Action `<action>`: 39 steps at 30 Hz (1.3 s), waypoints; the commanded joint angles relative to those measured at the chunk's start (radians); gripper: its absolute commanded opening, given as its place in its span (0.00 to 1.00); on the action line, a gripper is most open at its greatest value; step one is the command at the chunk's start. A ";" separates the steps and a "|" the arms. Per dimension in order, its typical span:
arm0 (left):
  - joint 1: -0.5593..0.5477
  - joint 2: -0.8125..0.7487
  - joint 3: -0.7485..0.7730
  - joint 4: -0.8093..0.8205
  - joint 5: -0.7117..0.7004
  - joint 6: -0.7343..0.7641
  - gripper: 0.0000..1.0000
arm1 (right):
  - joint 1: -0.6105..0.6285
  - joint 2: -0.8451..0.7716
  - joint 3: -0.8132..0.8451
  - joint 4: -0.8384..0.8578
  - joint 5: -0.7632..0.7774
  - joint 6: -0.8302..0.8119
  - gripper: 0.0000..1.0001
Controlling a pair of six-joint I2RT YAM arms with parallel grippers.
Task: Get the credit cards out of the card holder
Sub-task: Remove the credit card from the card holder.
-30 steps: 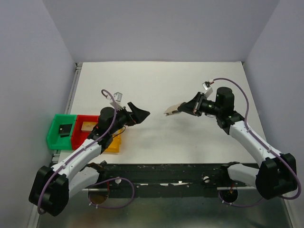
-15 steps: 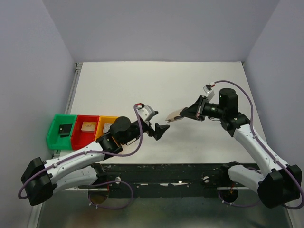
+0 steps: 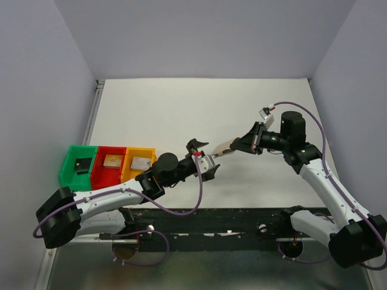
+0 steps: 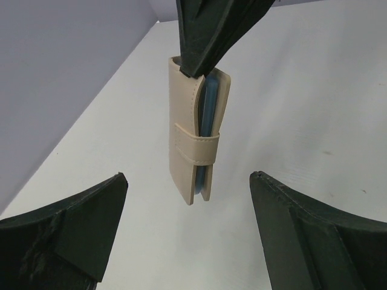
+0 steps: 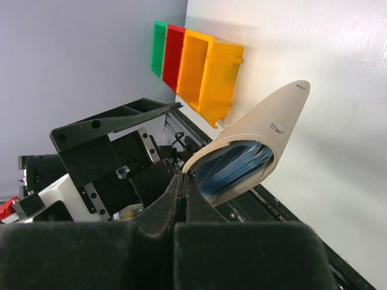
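**Surface and room.** Matte white table (image 3: pixel 181 109) enclosed by plain pale-lilac walls (image 3: pixel 199 36). Green, red and yellow plastic bins (image 3: pixel 124 159) stand at its left edge.

**Task object.** The card holder (image 4: pixel 196 139) is smooth beige, leather-like and stitched, with a blue lining and a strap tab. It is folded and held above the table, pinched at one end by the fully closed right gripper (image 3: pixel 234 145).

**Left arm.** The left gripper (image 3: pixel 204 159) is spread wide and empty, just short of the holder.

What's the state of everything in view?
Card holder, folded, strap across, held off the table.
Right gripper, shut on card holder.
Left gripper, open, facing card holder, not touching.
Green bin, holds a black object.
Red bin, holds a tan card.
Yellow bin, holds a grey card.
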 commanded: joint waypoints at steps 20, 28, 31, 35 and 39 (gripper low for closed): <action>-0.040 0.264 0.121 0.173 0.022 0.037 0.94 | 0.023 -0.029 0.036 -0.032 -0.056 0.001 0.00; -0.040 0.287 0.125 0.162 0.007 0.051 0.82 | 0.029 -0.032 0.056 -0.049 -0.060 -0.003 0.00; -0.040 0.287 0.119 0.161 -0.001 0.051 0.79 | 0.027 -0.037 0.059 -0.050 -0.060 -0.002 0.00; -0.040 0.280 0.115 0.158 -0.010 0.050 0.72 | 0.030 -0.040 0.056 -0.052 -0.060 0.000 0.00; -0.040 0.277 0.110 0.147 -0.018 0.043 0.67 | 0.030 -0.041 0.050 -0.050 -0.060 0.000 0.00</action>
